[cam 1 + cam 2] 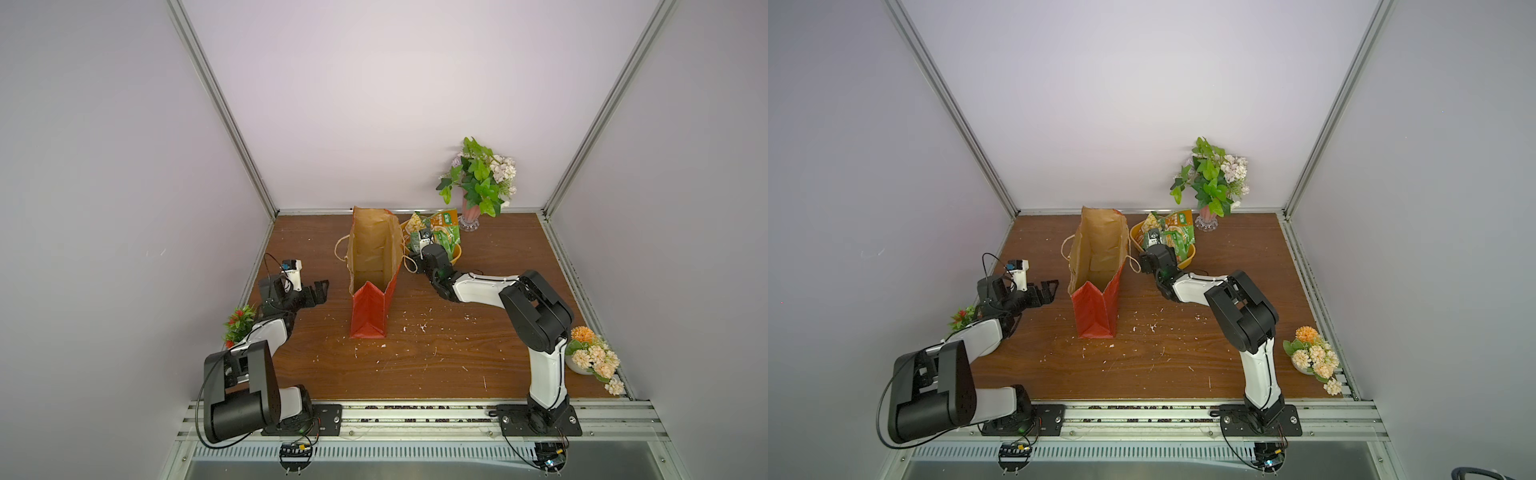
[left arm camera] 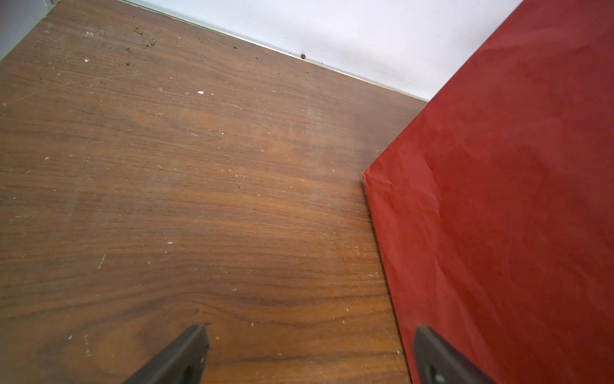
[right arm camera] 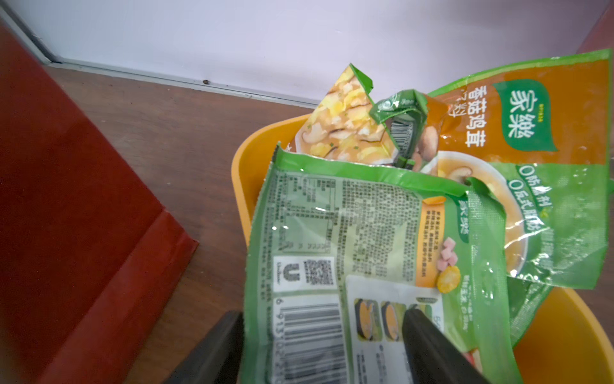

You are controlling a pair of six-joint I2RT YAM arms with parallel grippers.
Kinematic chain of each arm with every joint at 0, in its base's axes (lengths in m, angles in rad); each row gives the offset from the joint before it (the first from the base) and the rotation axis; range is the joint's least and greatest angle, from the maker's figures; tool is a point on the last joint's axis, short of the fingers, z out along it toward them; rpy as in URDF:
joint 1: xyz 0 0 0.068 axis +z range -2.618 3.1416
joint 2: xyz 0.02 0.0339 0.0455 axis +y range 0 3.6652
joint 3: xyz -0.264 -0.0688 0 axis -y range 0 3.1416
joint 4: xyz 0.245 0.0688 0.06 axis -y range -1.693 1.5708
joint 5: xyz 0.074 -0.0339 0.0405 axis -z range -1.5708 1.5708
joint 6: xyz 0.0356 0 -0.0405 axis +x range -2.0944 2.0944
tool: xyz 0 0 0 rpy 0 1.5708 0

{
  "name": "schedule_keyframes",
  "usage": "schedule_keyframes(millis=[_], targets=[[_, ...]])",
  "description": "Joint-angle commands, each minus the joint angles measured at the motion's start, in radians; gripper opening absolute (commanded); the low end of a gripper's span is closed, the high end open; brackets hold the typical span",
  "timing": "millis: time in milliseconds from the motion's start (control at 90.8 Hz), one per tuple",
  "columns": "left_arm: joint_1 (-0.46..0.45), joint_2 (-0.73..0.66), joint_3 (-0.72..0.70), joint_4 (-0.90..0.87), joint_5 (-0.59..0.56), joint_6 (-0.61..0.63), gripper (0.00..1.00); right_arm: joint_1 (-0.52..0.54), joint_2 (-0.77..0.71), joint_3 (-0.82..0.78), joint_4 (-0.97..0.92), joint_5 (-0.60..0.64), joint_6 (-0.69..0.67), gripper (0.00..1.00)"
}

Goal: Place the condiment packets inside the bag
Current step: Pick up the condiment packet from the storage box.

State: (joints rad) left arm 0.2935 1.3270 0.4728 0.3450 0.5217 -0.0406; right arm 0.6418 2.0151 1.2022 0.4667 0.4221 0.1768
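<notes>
The tall red bag (image 1: 374, 266) (image 1: 1096, 266) stands open at the table's middle, its brown inside showing. Several green condiment packets (image 1: 436, 226) (image 1: 1173, 230) are heaped in a yellow tray (image 1: 457, 253) right of it. In the right wrist view the nearest packet (image 3: 349, 232) lies barcode side up between the jaws of my right gripper (image 3: 322, 316). Those jaws stand apart, one finger under the packet's edge and one over it. More packets (image 3: 531, 166) lie behind. My left gripper (image 1: 322, 291) (image 2: 309, 329) hovers open and empty, left of the bag's red wall (image 2: 498, 199).
A vase of green and white flowers (image 1: 478, 183) stands at the back right, just behind the tray. An orange flower pot (image 1: 594, 357) sits at the right edge and a small red plant (image 1: 239, 322) by the left arm. The bag's side (image 3: 66, 199) is close beside the tray's rim (image 3: 246, 173).
</notes>
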Motion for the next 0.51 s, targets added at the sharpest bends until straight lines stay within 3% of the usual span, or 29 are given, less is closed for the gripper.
schedule_keyframes(millis=[0, 429, 495], targets=[[0.016, -0.004, 0.002, 0.008, 0.02, 0.015, 0.99, 0.006, -0.01, 0.032, 0.012, 0.078, -0.015, 0.64], [0.021, -0.023, -0.006, 0.003, 0.018, 0.015, 0.99, -0.013, -0.181, -0.097, 0.114, 0.023, 0.017, 0.0], [0.021, -0.024, -0.006, 0.001, 0.022, 0.015, 0.99, -0.025, -0.232, -0.13, 0.125, -0.009, 0.038, 0.0]])
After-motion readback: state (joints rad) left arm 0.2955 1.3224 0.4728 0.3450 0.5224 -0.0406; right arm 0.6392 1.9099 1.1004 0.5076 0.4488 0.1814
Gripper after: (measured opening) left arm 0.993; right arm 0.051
